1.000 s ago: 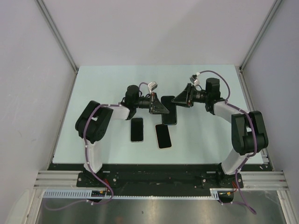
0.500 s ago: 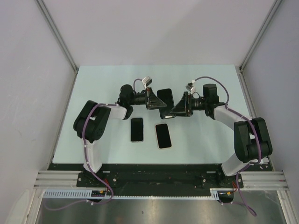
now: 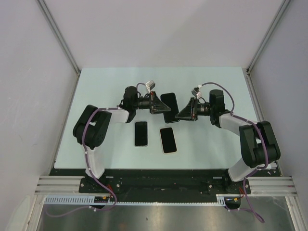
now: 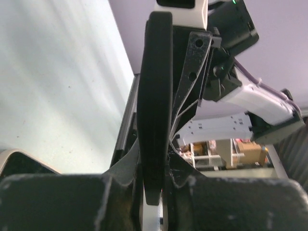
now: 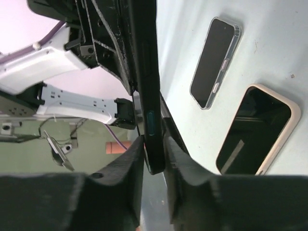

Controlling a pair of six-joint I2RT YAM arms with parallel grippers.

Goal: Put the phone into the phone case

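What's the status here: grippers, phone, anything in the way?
Left gripper, right gripper both shut on black phone, held between them. Clear-cased phone and beige-cased phone lie apart on table, not in the way.

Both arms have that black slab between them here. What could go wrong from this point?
1. The black slab is pinched edge-on at opposite ends by the left gripper and the right gripper. Uneven pulling could twist it or let it slip out.
2. It appears lifted close to the clear-cased phone and the beige-cased phone, so a drop might strike either.
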